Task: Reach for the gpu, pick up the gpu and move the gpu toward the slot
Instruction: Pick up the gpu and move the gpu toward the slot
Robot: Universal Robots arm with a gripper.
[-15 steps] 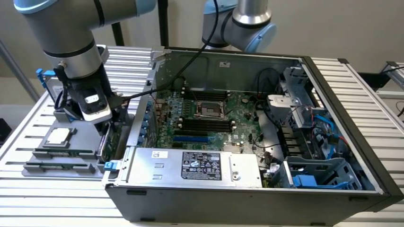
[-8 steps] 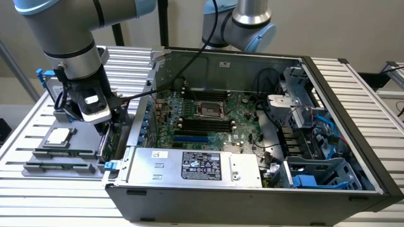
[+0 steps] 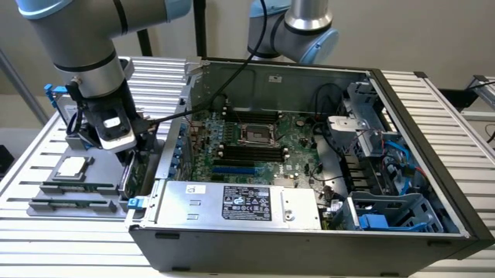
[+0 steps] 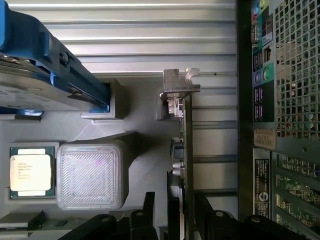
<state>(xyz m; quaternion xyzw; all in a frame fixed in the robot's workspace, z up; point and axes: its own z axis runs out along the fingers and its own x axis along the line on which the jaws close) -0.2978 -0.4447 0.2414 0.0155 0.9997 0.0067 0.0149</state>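
The jaws are spread and straddle the gpu (image 4: 187, 145), which stands on its long edge in a grey holder (image 4: 140, 120). One dark finger (image 4: 148, 212) stands off from the card with a gap. The other sits just beside its opposite face, and I cannot tell whether that one touches.

The wrist view looks along the card's thin edge to its silver bracket (image 4: 179, 86) at the end far from the jaws. It also shows a hard drive (image 4: 45, 85) with blue rails and a processor (image 4: 31, 171) in the same holder.

The exterior view places all this on the slatted desk (image 3: 46, 243). The arm reaches down at the exterior view's left, just beside the open computer case (image 3: 309, 249), with the green card between holder and case wall. Two memory sticks (image 3: 77, 188) lie nearer in the holder.

The power supply (image 3: 240, 202) carries a white label, and the processor lid bears print. Neither is legible.
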